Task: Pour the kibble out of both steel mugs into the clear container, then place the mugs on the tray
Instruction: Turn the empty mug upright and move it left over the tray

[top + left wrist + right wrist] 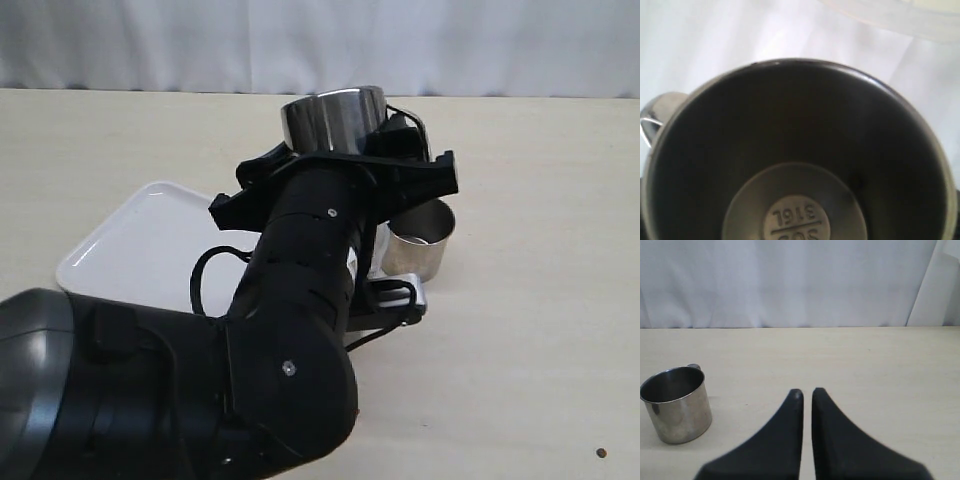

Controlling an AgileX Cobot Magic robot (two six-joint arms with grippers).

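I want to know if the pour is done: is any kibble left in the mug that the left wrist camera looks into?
No, the mug is empty, and its bare steel bottom shows only a stamped mark.

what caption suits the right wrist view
shut black pincer over a beige table, short shiny steel mug upright and apart

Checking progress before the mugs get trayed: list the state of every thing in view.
Raised steel mug: lifted in the left gripper, empty.
Standing steel mug: upright on the table, looks empty.
Clear container: only its rim shows; contents unseen.
Tray: on the table, no mug visible on it.
Right gripper: nearly shut, holding nothing.
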